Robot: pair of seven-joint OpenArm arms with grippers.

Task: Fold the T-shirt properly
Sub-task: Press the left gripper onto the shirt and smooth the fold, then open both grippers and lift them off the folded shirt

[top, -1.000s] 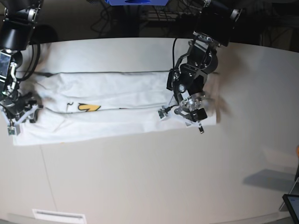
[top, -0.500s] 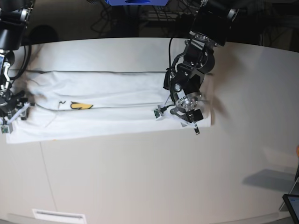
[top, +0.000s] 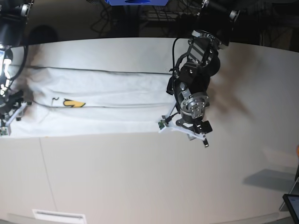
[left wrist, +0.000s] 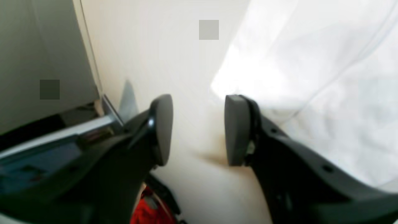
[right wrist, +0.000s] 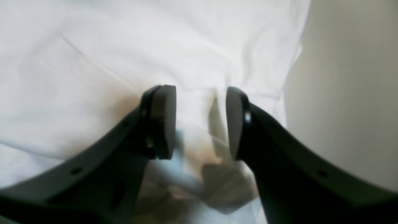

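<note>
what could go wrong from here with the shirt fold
1. In its wrist view the left pincer stands open over bare table, the T-shirt edge beside one finger; closing here would probably miss the cloth.
2. The right pincer is open over wrinkled cloth near the shirt's edge; it may pinch one layer only.
3. In the base view the long folded strip lies slightly bunched, so another fold could come out crooked.
</note>
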